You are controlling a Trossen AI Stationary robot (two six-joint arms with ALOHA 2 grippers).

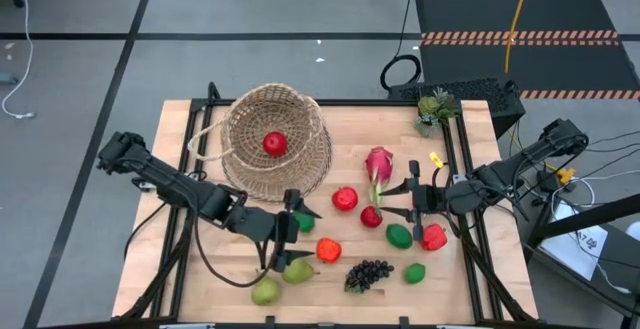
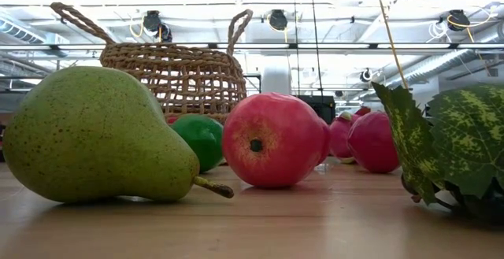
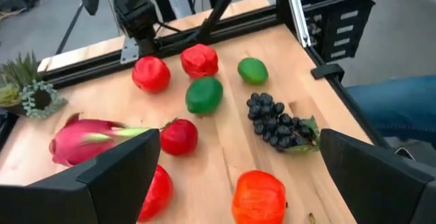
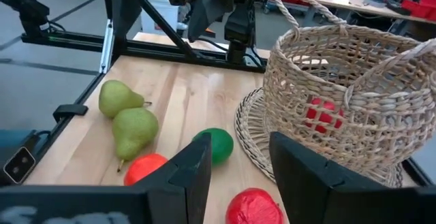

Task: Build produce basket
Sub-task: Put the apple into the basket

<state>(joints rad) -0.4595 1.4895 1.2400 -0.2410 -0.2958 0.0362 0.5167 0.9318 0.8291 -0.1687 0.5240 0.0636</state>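
High view shows the basket (image 1: 275, 141) sitting on the wooden surface (image 1: 190, 259), at the far side, just past my left claw (image 1: 288, 231). One red fruit (image 1: 274, 144) lies inside the basket. The basket's thin loop handle (image 1: 202, 139) sticks out on the side away from my right claw (image 1: 413, 201).

My left claw hangs over the surface with its two fingers wide apart and nothing between them. Right beside it are a green lime (image 1: 304, 222), an orange-red fruit (image 1: 328, 251) and two pears (image 1: 283, 281). The dark grape bunch (image 1: 368, 273) lies a bit farther off, toward the near edge.

My right claw is high over the surface on the other side, with its fingers only a little apart. Nothing is held in it. The pink dragon fruit (image 1: 378, 165) is just beside it, toward the basket. A small red fruit (image 1: 371, 216) and a red apple (image 1: 345, 198) lie near that. A bigger green fruit (image 1: 399, 235) and a red pepper (image 1: 433, 236) sit close to my right claw, toward the near edge. A small lime (image 1: 415, 272) is a little past those.

A spiky green plant (image 1: 436, 108) stands at the far corner, behind my right claw.
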